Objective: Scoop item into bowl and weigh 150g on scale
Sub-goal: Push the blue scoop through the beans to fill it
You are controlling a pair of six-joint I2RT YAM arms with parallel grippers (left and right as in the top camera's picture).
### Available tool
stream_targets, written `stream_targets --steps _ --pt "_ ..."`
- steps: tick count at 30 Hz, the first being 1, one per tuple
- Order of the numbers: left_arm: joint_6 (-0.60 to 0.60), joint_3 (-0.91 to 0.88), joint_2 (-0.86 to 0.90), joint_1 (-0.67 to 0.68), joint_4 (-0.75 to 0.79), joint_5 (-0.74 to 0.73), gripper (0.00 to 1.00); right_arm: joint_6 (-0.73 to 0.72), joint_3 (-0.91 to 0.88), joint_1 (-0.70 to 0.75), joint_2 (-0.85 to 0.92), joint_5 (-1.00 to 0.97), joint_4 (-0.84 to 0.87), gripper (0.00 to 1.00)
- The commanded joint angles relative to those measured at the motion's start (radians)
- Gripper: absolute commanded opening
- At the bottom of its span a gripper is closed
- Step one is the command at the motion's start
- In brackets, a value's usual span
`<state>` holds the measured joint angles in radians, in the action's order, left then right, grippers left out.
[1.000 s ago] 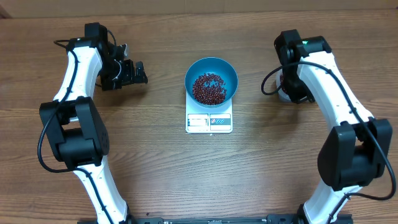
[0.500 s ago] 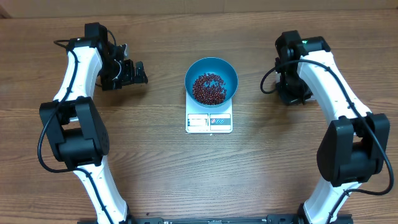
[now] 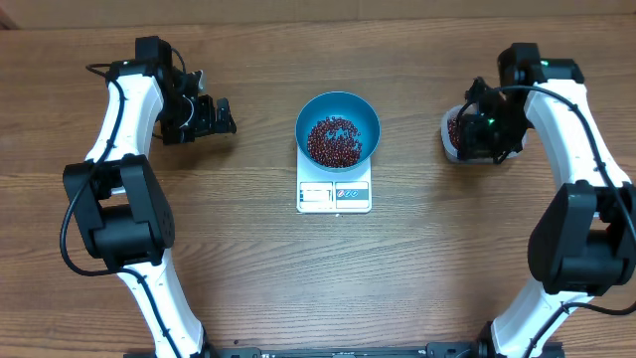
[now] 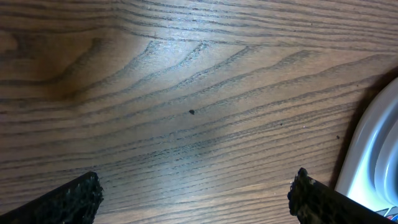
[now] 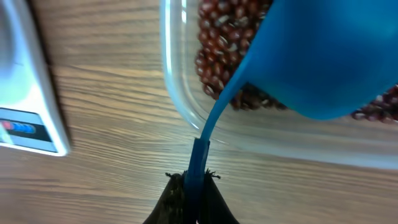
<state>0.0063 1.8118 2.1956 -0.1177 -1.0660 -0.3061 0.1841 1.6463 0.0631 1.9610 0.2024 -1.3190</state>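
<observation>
At the middle of the table (image 3: 248,268) the blue bowl (image 3: 338,127) sits on the white scale (image 3: 334,196). A loose heap of red-brown beans (image 3: 333,142) lies in the bottom of the bowl. The scale's display edge sticks out from under the bowl on the side nearest the arms' bases.

On my right arm, the right jaws are pinched shut on the thin handle of a small blue scoop (image 5: 323,62). Its cup hangs over a clear plastic tub (image 5: 180,106) holding more of the beans, and I cannot tell whether the cup touches them. The tub stands well to the right of the scale, clear of it.

On my left arm, the left jaws stand wide open and hold nothing. They hover over bare wood left of the bowl and point down at the table.
</observation>
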Motion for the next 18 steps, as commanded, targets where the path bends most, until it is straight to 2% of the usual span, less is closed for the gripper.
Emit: stream_targets --steps 1,11,14,18 --pt "0.016 0.008 0.008 0.007 0.001 0.002 0.99 0.024 0.002 0.017 0.019 0.215 0.048 0.04" --pt "0.016 0.008 0.008 0.007 0.001 0.002 0.99 0.008 0.046 0.046 -0.021 0.203 0.043 0.04" --pt "0.016 0.008 0.008 0.007 0.001 0.002 1.0 0.005 0.046 0.096 -0.042 0.205 0.036 0.04" --pt "0.016 0.008 0.008 0.007 0.001 0.002 0.99 0.007 0.046 0.174 -0.058 0.357 0.032 0.04"
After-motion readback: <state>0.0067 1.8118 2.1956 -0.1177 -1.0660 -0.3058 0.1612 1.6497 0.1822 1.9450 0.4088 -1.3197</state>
